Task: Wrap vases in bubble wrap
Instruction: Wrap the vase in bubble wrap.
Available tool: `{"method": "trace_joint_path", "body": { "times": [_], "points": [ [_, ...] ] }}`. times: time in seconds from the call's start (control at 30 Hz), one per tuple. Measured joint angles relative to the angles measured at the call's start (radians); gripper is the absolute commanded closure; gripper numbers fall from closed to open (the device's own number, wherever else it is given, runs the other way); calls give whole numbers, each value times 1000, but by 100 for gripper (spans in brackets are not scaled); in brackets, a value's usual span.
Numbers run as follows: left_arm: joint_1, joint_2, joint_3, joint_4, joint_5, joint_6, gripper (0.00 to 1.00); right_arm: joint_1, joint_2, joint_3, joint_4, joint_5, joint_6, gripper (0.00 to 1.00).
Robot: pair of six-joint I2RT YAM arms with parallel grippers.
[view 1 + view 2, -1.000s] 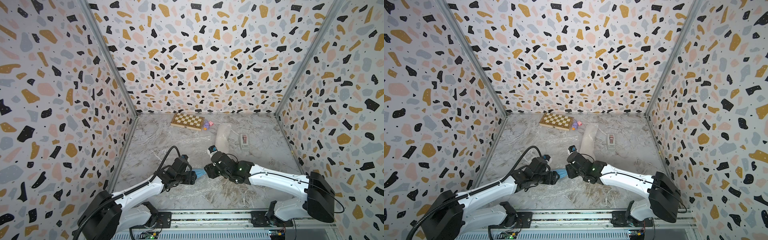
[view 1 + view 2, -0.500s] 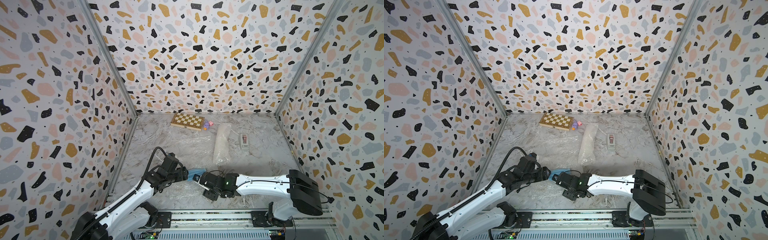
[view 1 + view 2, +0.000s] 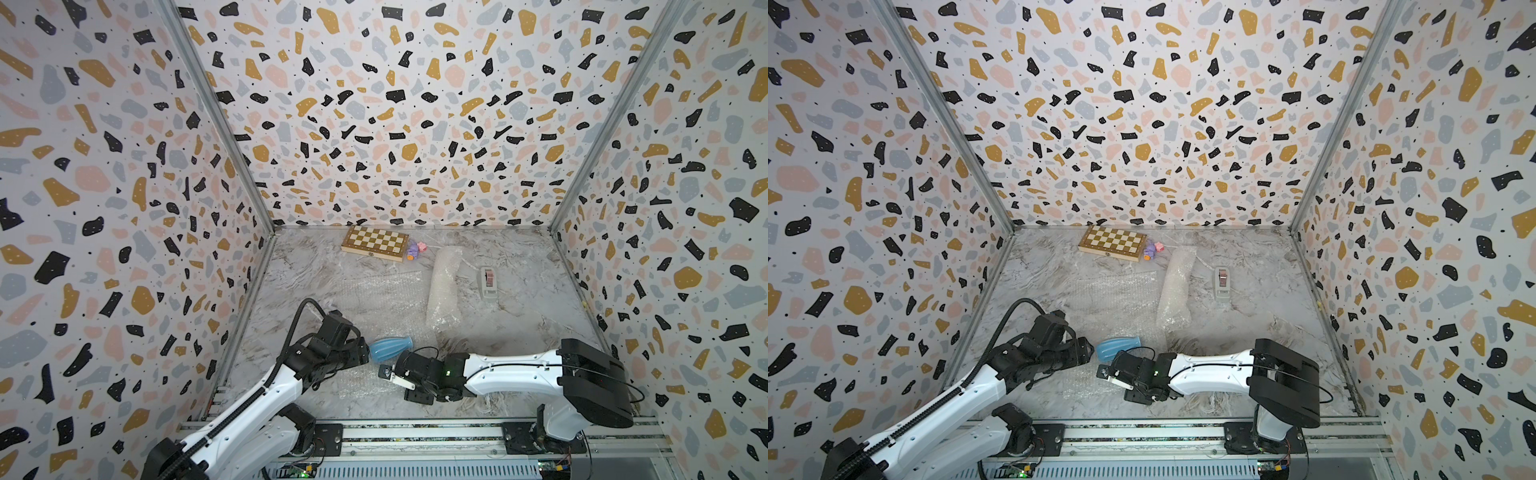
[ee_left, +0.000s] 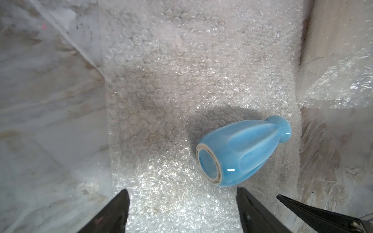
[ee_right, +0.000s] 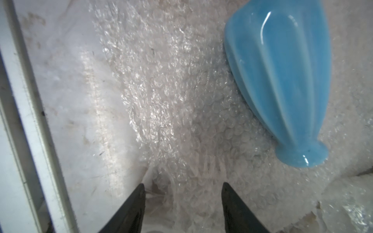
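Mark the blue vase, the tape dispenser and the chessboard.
blue vase [image 3: 390, 348], in a top view, on its ribbed body.
tape dispenser [image 3: 488, 284], in a top view, on its white housing.
chessboard [image 3: 376, 242], in a top view, on its chequered middle.

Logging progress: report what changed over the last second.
The right hand swung back from beside the blue vase toward the front rail, now over the near edge of the bubble wrap. The left hand drew back slightly. Both stand open; neither holds the vase. Vase, wrap, wrapped roll, tape dispenser and chessboard stayed put.
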Motion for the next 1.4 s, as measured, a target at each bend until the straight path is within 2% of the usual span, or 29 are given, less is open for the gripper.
{"method": "trace_joint_path", "body": {
  "times": [0.17, 0.3, 0.5, 0.6, 0.67, 0.83, 0.9, 1.4],
  "points": [
    [5, -5, 25, -22, -10, -3, 17, -3, 42, -4, 16, -21, -31, 46],
    [7, -6, 28, -34, -15, -5, 17, -13, 50, -4, 44, -30, -47, 56],
    [12, -11, 28, -43, -17, -5, 16, -45, 60, -5, 71, -39, -72, 66],
    [16, -12, 28, -52, -17, -5, 16, -58, 68, -5, 90, -47, -89, 76],
    [18, -14, 28, -58, -17, -5, 16, -63, 73, -5, 101, -51, -93, 77],
    [24, -38, 35, -81, -15, -8, 16, -75, 74, -5, 105, -77, -109, 89],
    [24, -50, 55, -108, -14, -10, 16, -79, 74, -3, 101, -89, -113, 99],
    [25, -206, 211, -352, 43, -58, 26, -187, 51, 137, 24, -246, -59, 100]
  ]
}}
